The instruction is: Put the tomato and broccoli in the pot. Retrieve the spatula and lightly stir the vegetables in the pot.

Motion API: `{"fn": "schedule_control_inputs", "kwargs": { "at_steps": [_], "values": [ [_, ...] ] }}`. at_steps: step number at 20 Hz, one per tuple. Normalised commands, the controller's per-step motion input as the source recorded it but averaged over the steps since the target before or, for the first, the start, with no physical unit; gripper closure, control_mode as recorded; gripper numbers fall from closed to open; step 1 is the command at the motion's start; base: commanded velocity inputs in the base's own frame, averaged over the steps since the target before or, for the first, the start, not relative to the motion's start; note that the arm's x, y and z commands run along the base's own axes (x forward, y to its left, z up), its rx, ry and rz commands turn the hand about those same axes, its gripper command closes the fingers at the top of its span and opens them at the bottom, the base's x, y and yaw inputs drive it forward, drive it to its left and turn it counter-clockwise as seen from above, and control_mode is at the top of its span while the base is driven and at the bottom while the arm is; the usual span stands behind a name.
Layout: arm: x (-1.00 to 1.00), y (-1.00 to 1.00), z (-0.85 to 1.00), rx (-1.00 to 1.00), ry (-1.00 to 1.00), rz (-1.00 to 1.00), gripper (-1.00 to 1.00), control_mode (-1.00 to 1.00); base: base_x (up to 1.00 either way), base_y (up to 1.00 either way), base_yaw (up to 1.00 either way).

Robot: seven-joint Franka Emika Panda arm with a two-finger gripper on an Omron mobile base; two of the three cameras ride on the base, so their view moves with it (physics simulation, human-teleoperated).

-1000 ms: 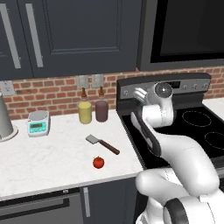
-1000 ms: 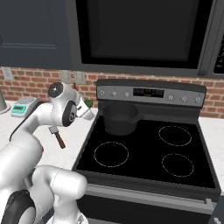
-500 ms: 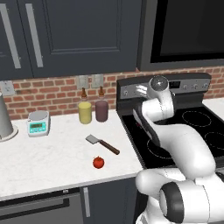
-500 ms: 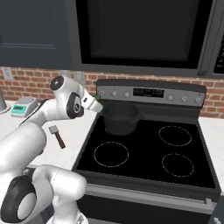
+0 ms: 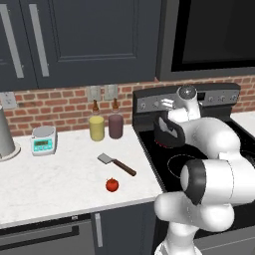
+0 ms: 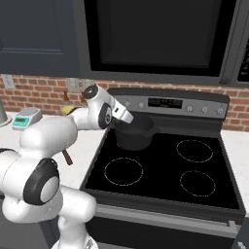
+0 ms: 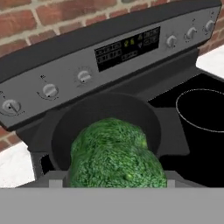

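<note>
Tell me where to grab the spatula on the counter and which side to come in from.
Grip the spatula by its dark wooden handle, at about mid-length, coming straight down from above. It lies flat on the white counter, handle angled toward the stove and blade toward the jars, so the jaws should probably close across the handle's width. The tomato sits apart from it, nearer the counter's front edge.

Arm over the pot (image 6: 133, 132) at the stove's (image 6: 165, 170) 10 o'clock burner.
I see 3 bare burner rings and a scale (image 6: 26, 118) at 9 o'clock.

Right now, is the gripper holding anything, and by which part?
The broccoli, held above the pot; which part the fingers grip cannot be told.
</note>
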Motion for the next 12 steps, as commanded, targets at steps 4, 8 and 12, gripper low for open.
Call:
{"fn": "schedule_control_inputs", "kwargs": {
  "at_steps": [4,8,12],
  "values": [
    [0.38,-0.12,-0.42,0.00,0.16,0.08,1.00,-1.00,0.00,0.00,0.00],
    [0.46,-0.04,-0.45,-0.01,0.11,0.06,1.00,-1.00,0.00,0.00,0.00],
    [0.41,-0.09,-0.45,-0.01,0.06,0.04,1.00,-1.00,0.00,0.00,0.00]
  ]
}}
